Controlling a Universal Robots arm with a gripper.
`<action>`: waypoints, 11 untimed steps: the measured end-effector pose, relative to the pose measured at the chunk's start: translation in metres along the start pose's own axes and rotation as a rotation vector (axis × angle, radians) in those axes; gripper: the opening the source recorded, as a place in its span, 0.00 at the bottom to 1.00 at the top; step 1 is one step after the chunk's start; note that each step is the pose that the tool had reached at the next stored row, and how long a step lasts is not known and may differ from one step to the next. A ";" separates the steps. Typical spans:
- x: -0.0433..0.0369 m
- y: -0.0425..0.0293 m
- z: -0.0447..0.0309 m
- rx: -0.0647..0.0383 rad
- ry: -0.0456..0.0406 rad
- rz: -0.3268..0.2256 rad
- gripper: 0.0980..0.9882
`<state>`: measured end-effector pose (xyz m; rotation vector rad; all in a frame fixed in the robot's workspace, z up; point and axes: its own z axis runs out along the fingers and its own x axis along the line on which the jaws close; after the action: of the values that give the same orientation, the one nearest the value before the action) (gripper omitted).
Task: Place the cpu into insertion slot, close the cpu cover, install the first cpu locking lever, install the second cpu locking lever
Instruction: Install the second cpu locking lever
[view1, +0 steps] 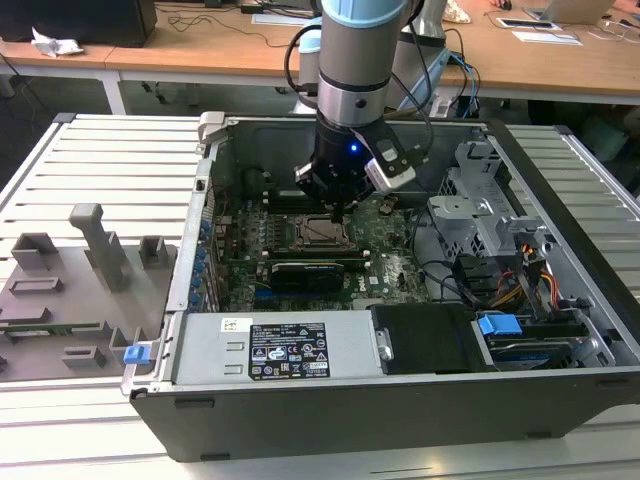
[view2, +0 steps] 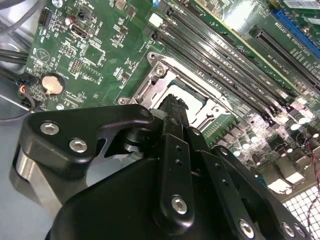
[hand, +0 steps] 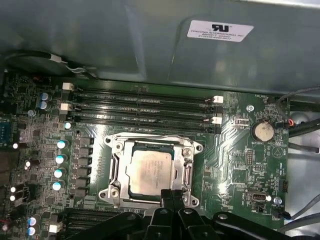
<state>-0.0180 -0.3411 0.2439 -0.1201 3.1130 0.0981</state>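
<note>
An open case (view1: 300, 400) lies on a slatted table (view1: 100, 170), its green board (view1: 395, 275) facing up. The arm (view1: 355, 60) reaches down into the case, the gripper (view1: 338, 208) just above the slot (view1: 325, 232). In the first wrist view the cpu (hand: 150, 169) sits in the slot (hand: 152, 172), framed by the closed cover (hand: 189, 172). The fingers (hand: 172, 197) are pressed together, holding nothing, at the cover's 6 o'clock edge. Memory slots (hand: 142, 107) run at 12 o'clock of the cpu, a coin battery (hand: 262, 131) toward 2 o'clock.
</note>
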 end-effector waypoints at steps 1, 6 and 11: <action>-0.0001 0.0000 -0.0011 0.000 0.0000 0.000 0.01; 0.0001 -0.0031 -0.0026 0.000 0.0000 0.000 0.01; 0.0008 -0.0114 -0.0030 -0.001 0.0038 0.000 0.01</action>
<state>-0.0179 -0.3527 0.2462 -0.1204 3.1168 0.1000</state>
